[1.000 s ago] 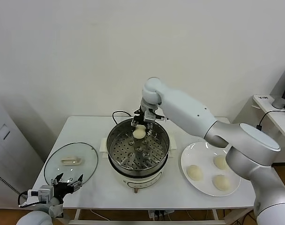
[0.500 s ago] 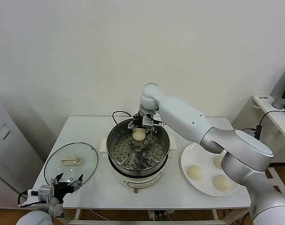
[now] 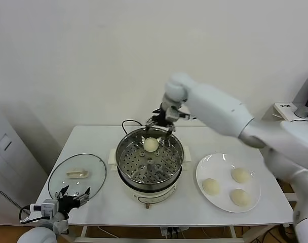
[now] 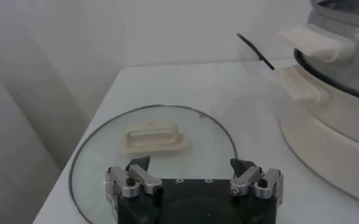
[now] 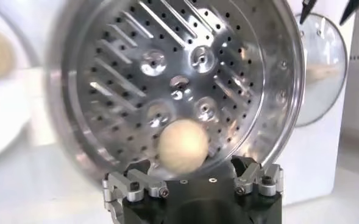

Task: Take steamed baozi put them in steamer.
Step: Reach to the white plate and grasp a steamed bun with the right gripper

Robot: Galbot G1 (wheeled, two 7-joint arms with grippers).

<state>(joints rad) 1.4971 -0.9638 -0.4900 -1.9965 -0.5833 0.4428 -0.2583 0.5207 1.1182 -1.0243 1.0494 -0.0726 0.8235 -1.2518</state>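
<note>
One steamed baozi (image 3: 150,144) (image 5: 183,144) lies loose on the perforated tray at the far side of the steel steamer (image 3: 136,169) (image 5: 136,36). My right gripper (image 3: 162,121) (image 5: 190,167) hangs open just above the steamer's far rim, apart from that bun and holding nothing. Three more baozi (image 3: 210,186) (image 3: 239,174) (image 3: 239,196) rest on the white plate (image 3: 220,163) to the right of the steamer. My left gripper (image 3: 72,195) (image 4: 191,167) is parked open at the table's front left corner, by the near edge of the glass lid.
The round glass lid (image 3: 90,169) (image 4: 106,158) lies flat left of the steamer, handle up. A black cord (image 3: 127,123) runs behind the steamer. The steamer's white base (image 4: 337,128) and side handle stand close to the lid.
My right gripper opened and let the baozi go onto the steamer tray. It then rose up and back, clear of the bun. The left arm stayed still.
</note>
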